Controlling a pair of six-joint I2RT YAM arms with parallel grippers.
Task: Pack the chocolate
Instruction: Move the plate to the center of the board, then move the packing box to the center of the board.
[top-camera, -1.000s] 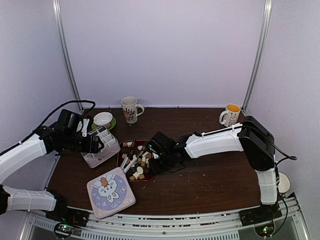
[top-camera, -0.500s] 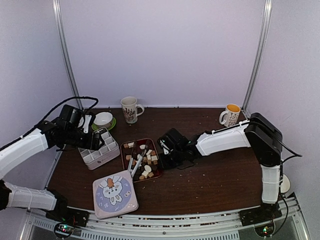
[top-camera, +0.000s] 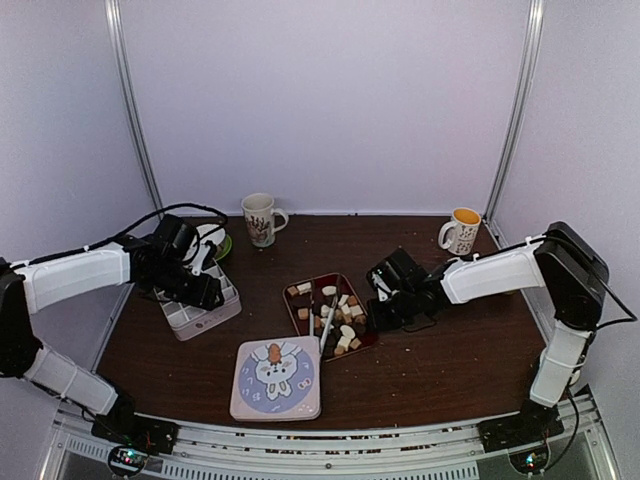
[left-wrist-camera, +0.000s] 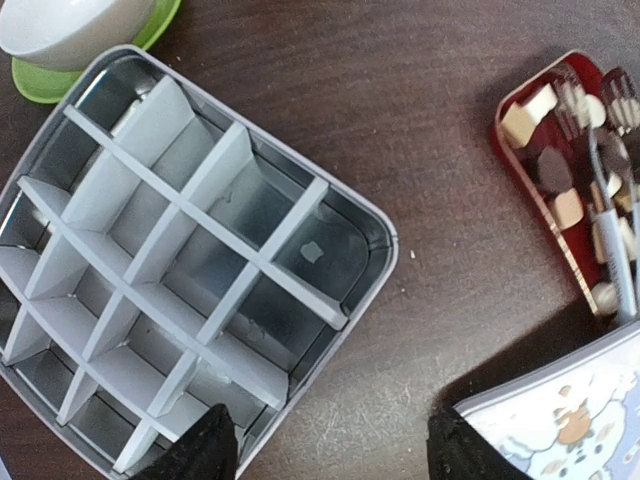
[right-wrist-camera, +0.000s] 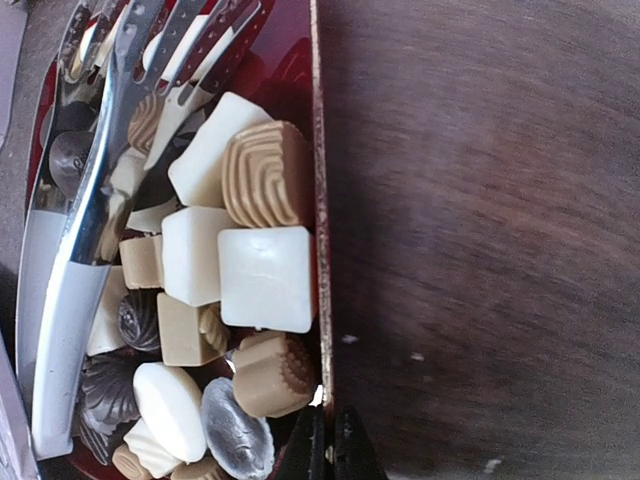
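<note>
The chocolate (top-camera: 343, 318) is a heap of small white, tan and dark pieces (right-wrist-camera: 265, 275) in a dark red tray (top-camera: 297, 318) at the table's middle. My right gripper (top-camera: 376, 308) is at the tray's right side. In the right wrist view its fingertips (right-wrist-camera: 333, 445) are pinched shut on the tray's thin rim (right-wrist-camera: 318, 150). A grey divided box (top-camera: 196, 312) stands at the left with bare compartments (left-wrist-camera: 180, 270). My left gripper (left-wrist-camera: 335, 455) hangs open over the box's near corner and the table beside it, holding nothing.
Metal tongs (top-camera: 327, 320) lie in the tray among the pieces (right-wrist-camera: 70, 250). A rabbit-print lid (top-camera: 275, 378) lies in front of the tray. A white bowl on a green saucer (left-wrist-camera: 60, 25) sits behind the box. Two mugs (top-camera: 260, 218) (top-camera: 462, 230) stand at the back.
The right gripper has closed on the tray's rim and drawn the tray to the right. The lid has shifted right too. The left arm has come lower over the box.
</note>
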